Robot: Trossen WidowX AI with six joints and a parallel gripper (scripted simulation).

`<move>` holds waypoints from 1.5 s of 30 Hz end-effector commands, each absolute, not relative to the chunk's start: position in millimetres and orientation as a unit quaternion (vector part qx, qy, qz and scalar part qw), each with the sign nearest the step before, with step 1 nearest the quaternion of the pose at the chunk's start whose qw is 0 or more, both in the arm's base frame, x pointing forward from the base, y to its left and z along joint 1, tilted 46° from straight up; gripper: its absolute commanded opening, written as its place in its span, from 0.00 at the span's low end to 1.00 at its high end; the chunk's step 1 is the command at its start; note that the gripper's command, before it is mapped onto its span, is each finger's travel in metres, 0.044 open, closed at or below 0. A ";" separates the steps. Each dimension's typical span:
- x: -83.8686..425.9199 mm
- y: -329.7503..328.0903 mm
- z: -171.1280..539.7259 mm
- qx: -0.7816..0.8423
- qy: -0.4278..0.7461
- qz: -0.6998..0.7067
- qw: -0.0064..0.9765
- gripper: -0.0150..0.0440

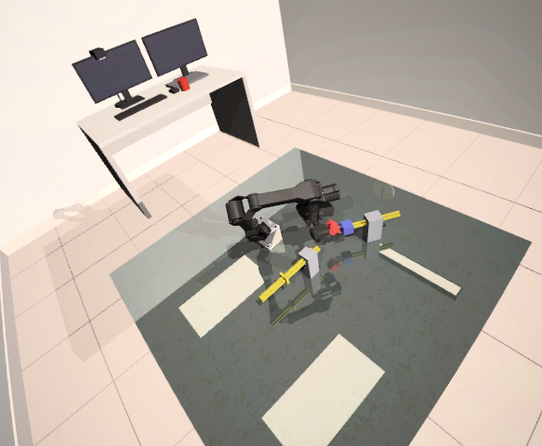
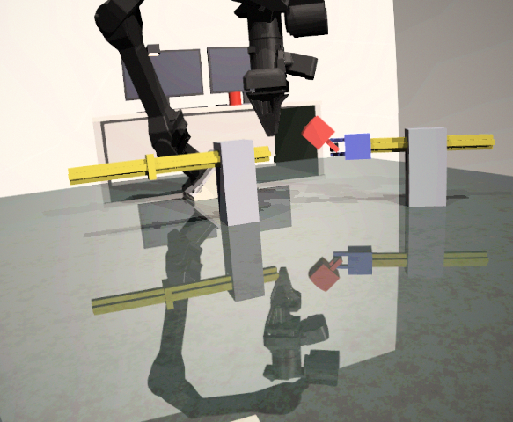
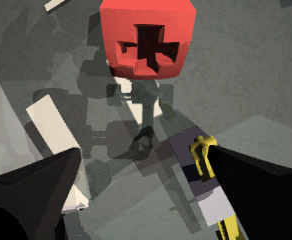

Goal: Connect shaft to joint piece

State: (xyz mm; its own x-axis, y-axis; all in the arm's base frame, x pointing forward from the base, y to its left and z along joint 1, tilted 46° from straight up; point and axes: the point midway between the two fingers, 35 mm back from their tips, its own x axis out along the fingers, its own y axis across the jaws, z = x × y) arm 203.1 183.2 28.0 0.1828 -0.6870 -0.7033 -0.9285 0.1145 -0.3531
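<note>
The red joint piece (image 1: 332, 227) (image 2: 318, 132) (image 3: 148, 12) is tilted on its hinges, its cross-shaped opening facing up towards the wrist camera. It hangs on the blue hinge part (image 1: 347, 227) (image 2: 357, 146) of the first yellow shaft (image 1: 390, 215) (image 2: 470, 141). The second yellow shaft (image 1: 273, 289) (image 2: 111, 170) (image 3: 228, 227) runs through its block, its short end sticking out on the joint side, apart from the joint piece. My gripper (image 2: 271, 133) (image 3: 145, 154) is open and empty, pointing down beside the red piece, touching nothing. In the exterior view its fingers overlap.
The first shaft's grey block (image 1: 374, 228) (image 2: 425, 168) stands beyond the joint. The second shaft's grey block (image 1: 310, 264) (image 2: 238, 184) (image 3: 216, 205) stands nearby. A yellow collar (image 1: 284, 277) (image 2: 151, 166) sits on the second shaft. A desk with monitors stands behind.
</note>
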 end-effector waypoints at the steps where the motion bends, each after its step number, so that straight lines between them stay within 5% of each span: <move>1: 207.5 190.4 20.6 -0.652 0.620 0.147 0.411 1.00; 39: 230.9 209.7 -35.8 -0.651 0.619 0.147 0.413 1.00; 45: 230.9 209.7 -35.8 -0.651 0.619 0.147 0.413 0.73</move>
